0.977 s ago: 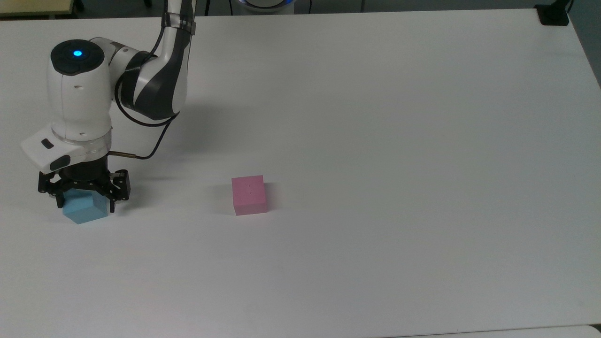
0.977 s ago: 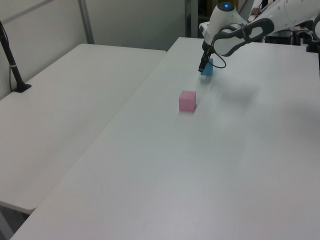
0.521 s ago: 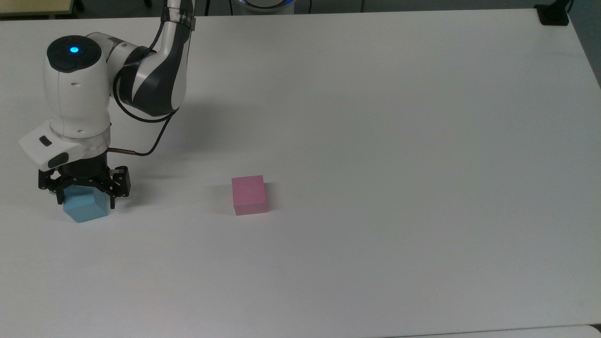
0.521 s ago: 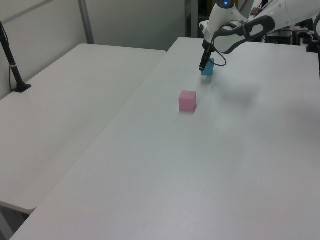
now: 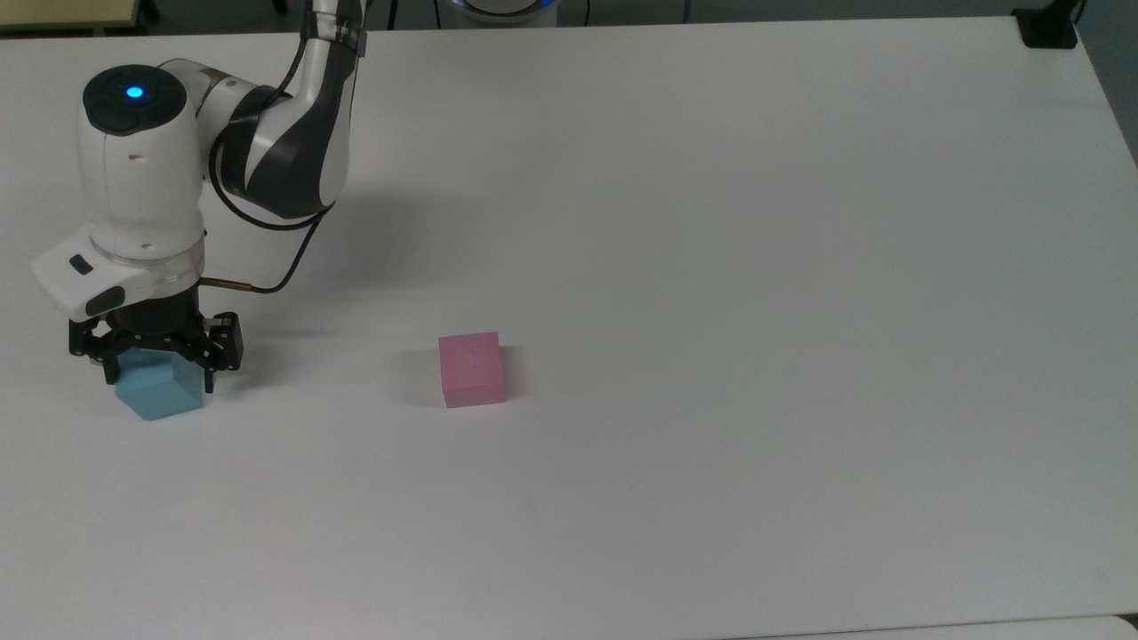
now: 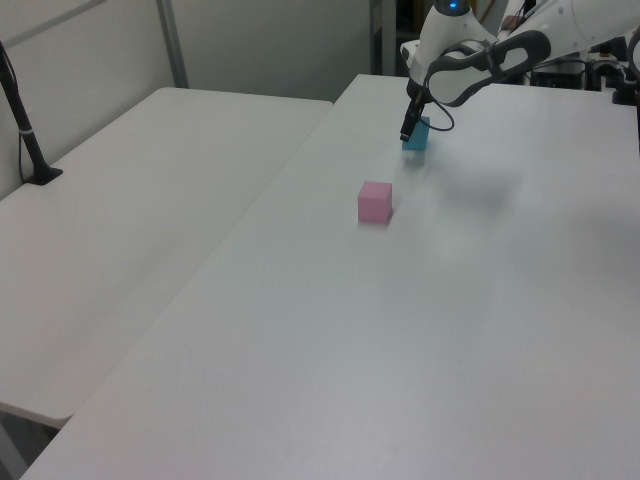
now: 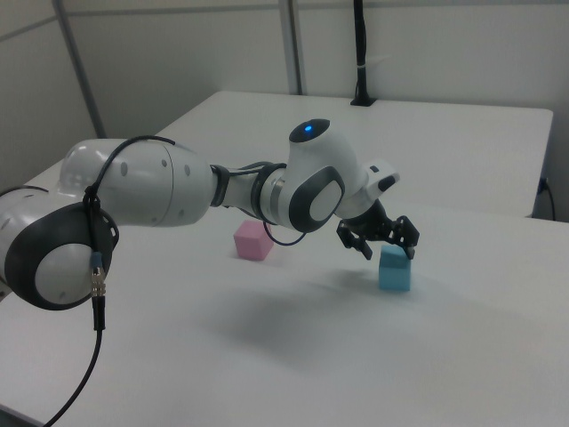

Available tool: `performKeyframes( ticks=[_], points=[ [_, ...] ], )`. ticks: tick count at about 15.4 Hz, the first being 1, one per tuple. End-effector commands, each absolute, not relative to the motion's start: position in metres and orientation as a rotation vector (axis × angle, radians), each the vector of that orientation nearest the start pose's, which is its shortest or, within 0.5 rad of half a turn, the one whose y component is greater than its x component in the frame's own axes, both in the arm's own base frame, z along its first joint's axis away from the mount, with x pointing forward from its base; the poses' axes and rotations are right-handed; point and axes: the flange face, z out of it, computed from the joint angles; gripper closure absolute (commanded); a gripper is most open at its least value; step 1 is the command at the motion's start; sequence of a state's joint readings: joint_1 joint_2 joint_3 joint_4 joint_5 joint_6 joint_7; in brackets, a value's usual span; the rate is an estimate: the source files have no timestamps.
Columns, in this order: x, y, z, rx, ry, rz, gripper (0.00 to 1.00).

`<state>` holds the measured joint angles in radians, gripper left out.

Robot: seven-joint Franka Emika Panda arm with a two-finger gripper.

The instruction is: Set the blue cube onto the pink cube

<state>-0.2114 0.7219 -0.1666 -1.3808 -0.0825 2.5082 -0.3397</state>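
Counting cubes: two, one blue cube (image 5: 160,397) and one pink cube (image 5: 472,370).
Counting other things: one robot arm (image 5: 284,151), one gripper (image 5: 160,378) and one white table (image 5: 711,267) under the cubes.
Jaws: spread wide, not squeezing anything. One finger is on each side of the blue cube's top, and a little gap shows on both sides.
Blue cube: sits flat on the table, right under the jaws and partly between them, at the top view's far left.
Pink cube: sits alone on the table, well apart from the jaws, out to their right in the top view. Nothing is on top of it.
Top view: shows tiny dark dots on the pink cube's top face and a blue light on the arm above the jaws.
Left view: the gripper (image 6: 408,130) and blue cube (image 6: 416,136) are far back and the pink cube (image 6: 375,201) is nearer. A second white table (image 6: 150,200) stands to the left view's left.
Right view: the pink cube (image 7: 252,240) is left of the jaws. The gripper (image 7: 384,245) is seen from the side, low over the blue cube (image 7: 395,269), with its fingertips about level with the cube's top.
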Motion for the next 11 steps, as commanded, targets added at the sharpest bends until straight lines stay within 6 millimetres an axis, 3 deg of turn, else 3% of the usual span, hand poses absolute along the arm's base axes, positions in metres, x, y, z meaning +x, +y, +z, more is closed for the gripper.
performKeyframes(
  ticks=[1, 5, 11],
  points=[
    [0.7149, -0.2497, 0.3255, -3.387, -0.141, -0.489, 0.25],
    [0.7164, -0.2455, 0.3244, -3.386, -0.155, -0.49, 0.65],
    [0.718, -0.2419, 0.3319, -3.378, -0.141, -0.507, 0.69]
  ],
)
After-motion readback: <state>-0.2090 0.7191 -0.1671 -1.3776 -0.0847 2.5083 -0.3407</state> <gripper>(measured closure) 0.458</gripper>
